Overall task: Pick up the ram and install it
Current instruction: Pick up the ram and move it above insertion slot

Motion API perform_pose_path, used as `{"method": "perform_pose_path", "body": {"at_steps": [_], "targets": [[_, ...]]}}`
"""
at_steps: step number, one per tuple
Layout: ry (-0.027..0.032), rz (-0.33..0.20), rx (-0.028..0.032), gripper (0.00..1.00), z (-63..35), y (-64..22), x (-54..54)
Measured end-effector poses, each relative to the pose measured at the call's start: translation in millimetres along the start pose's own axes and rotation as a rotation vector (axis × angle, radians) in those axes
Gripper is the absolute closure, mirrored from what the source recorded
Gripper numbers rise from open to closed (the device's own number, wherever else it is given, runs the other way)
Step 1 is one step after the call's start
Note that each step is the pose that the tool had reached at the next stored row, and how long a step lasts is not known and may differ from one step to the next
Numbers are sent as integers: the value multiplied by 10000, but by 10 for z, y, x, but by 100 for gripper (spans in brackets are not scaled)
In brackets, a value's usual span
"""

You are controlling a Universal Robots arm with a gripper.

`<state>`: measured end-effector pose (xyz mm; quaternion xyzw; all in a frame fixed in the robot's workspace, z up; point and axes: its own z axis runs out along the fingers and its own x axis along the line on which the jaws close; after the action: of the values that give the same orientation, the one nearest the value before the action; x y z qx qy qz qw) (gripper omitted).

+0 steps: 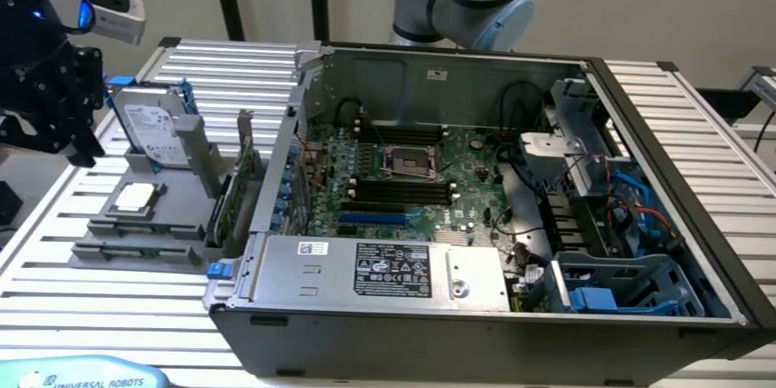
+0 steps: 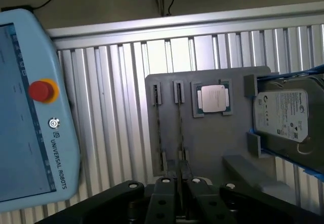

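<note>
The words "UNIVERSAL ROBOTS" stand in dark capitals on the pale blue pendant [image 2: 35, 148] in the wrist view, with a small round logo just above them. The same words show on the pendant's edge in the exterior view. The hard drive [image 2: 283, 115] carries a white label, the power supply [image 1: 376, 270] a black label and a white sticker, and the processor [image 2: 212, 98] faint markings; none can be read.

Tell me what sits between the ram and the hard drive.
The processor lies flat in a recess of the holder, between the ram and the hard drive; the wrist view shows it.
</note>
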<state>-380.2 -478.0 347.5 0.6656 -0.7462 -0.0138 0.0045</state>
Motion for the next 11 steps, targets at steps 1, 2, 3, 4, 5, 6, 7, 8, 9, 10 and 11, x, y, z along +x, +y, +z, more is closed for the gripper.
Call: {"method": "perform_pose_path", "body": {"at_steps": [1,2,3,4,5,6,7,8,9,10,11], "targets": [[-40,-1,-4,76,13,-4,33],[-78,-3,-8,76,26,-8,62],[-117,-4,-13,69,40,-11,85],[-150,-5,-17,69,56,-13,103],[-175,-6,-20,69,72,-15,114],[-195,-6,-21,69,90,-17,123],[-209,-6,-22,69,109,-18,130],[-217,-6,-22,69,127,-19,136],[-222,-6,-24,69,145,-20,142],[-224,-6,-24,69,163,-22,151],[-224,-6,-26,69,181,-23,161]]}}
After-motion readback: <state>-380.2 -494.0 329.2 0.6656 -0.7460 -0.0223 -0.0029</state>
